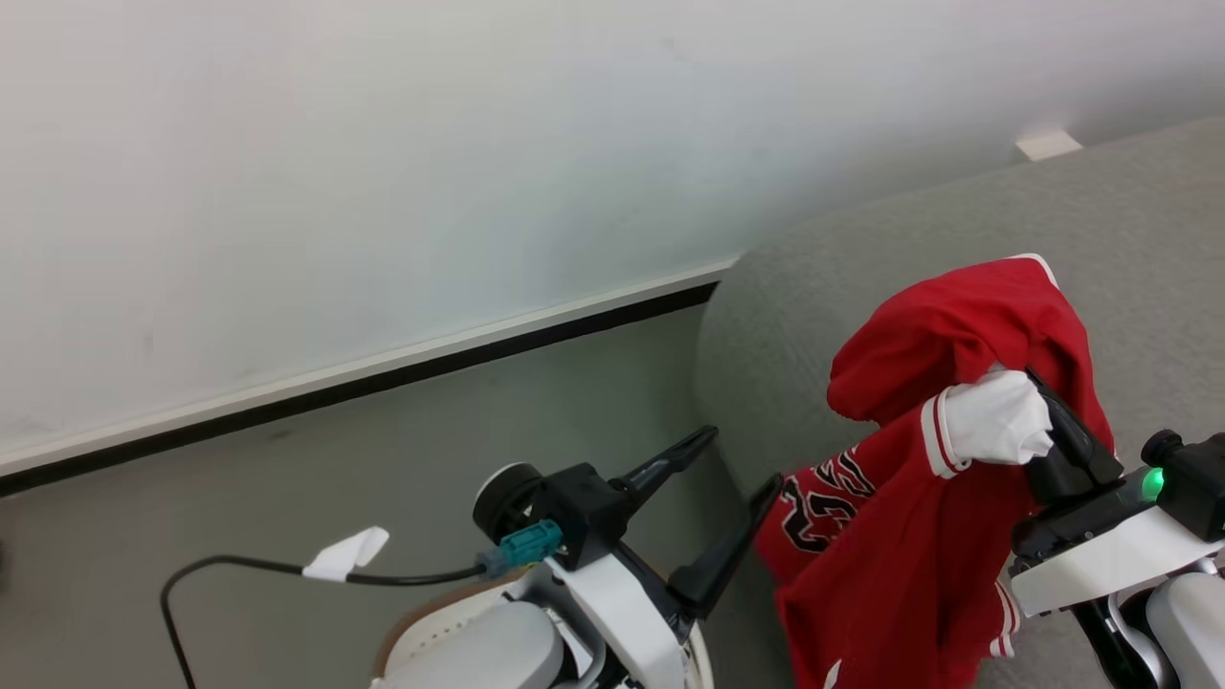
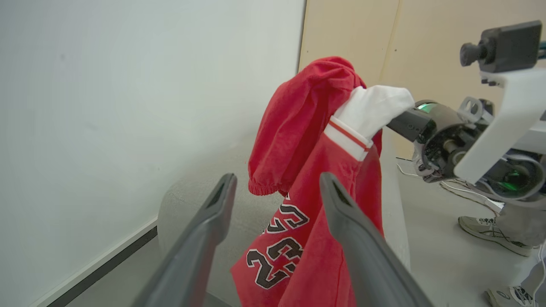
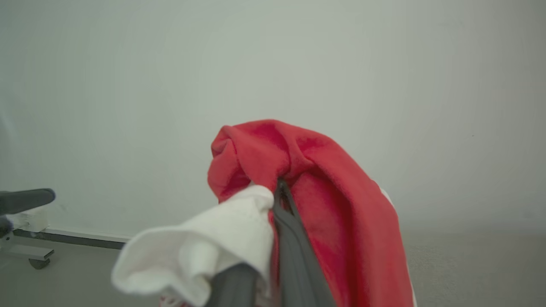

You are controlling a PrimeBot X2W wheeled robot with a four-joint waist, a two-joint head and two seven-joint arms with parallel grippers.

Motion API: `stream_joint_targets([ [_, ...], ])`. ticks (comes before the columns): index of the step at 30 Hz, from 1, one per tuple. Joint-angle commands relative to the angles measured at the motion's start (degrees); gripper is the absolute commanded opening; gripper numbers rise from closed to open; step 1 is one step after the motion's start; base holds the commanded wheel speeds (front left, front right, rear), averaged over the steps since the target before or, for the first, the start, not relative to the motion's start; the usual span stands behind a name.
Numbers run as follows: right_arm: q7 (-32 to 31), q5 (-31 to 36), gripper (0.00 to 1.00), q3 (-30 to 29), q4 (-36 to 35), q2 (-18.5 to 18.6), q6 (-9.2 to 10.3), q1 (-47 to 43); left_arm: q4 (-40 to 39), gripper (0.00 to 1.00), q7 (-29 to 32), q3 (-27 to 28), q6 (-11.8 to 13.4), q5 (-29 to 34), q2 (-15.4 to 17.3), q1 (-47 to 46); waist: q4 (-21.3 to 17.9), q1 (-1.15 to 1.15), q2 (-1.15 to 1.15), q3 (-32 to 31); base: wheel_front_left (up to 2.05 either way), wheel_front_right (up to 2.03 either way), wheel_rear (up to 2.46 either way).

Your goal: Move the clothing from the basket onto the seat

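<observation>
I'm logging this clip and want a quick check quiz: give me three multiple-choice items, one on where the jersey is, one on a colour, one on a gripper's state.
1. Where is the jersey?
A. Hanging from the right gripper, by the sofa arm.
B. Spread flat on the sofa.
C. Folded over the sofa's back.

2. What colour are the jersey's numerals?
A. Yellow.
B. Blue.
C. Black, edged white.

3. How is the left gripper?
A. Shut on the jersey.
B. Open, holding nothing.
C. Shut, holding nothing.

Answers: 1 A, the cloth is pinched in the right gripper and drapes down from it. 2 C, the left wrist view shows black figures with white edging. 3 B, its jaws stand apart with nothing between them.
</observation>
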State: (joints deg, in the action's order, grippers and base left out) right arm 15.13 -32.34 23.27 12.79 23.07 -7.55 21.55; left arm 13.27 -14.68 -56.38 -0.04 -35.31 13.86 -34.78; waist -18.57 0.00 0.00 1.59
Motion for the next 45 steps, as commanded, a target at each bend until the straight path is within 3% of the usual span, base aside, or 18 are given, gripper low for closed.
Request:
stream_joint_targets([
  [1, 0.03, -0.07, 0.00, -0.28, -0.48, -0.10, 0.12, -0.57, 0.09, 1.00, -0.18, -0.03, -0.28, 1.24, 0.01, 0.82, -2.79, 0.00, 0.00, 0.63, 0.00, 0.00, 0.00],
  [9, 0.02, -0.51, 0.00, -0.55, -1.63, -0.25, 0.12, 0.66, 0.68, 1.00, -0.49, -0.06, -0.62, 2.14, -0.69, 0.37, -6.40, 0.00, 0.00, 2.15, 0.00, 0.00, 0.00],
  [19, 0.02, -0.89, 0.00, -0.04, -1.58, -0.03, 0.12, 5.38, 1.47, 1.00, -0.46, -0.03, -1.63, 3.18, -0.69, -1.34, -5.70, 0.00, 0.00, 5.07, 0.00, 0.00, 0.00],
  [27, -0.92, -2.00, 0.00, 1.74, 1.22, 6.21, 0.12, 16.76, 1.53, 1.00, 0.03, -0.62, -2.25, 3.76, -0.68, -2.99, -2.95, 0.00, 0.00, 8.87, 0.00, 0.00, 0.00],
  [34, -3.13, -7.88, 0.00, 2.19, 5.95, 12.99, 0.13, 30.11, 0.76, 1.00, 0.64, -0.83, -2.70, 4.69, -0.30, -5.44, 0.48, 0.00, 0.00, 13.66, 0.00, 0.00, 0.00],
  [45, -5.25, -12.55, 0.00, -1.50, 15.56, 24.42, 0.13, 51.47, -1.25, 1.00, 2.24, -1.32, -3.31, 6.03, 1.14, -9.49, 5.39, 0.00, 0.00, 23.11, 0.00, 0.00, 0.00],
])
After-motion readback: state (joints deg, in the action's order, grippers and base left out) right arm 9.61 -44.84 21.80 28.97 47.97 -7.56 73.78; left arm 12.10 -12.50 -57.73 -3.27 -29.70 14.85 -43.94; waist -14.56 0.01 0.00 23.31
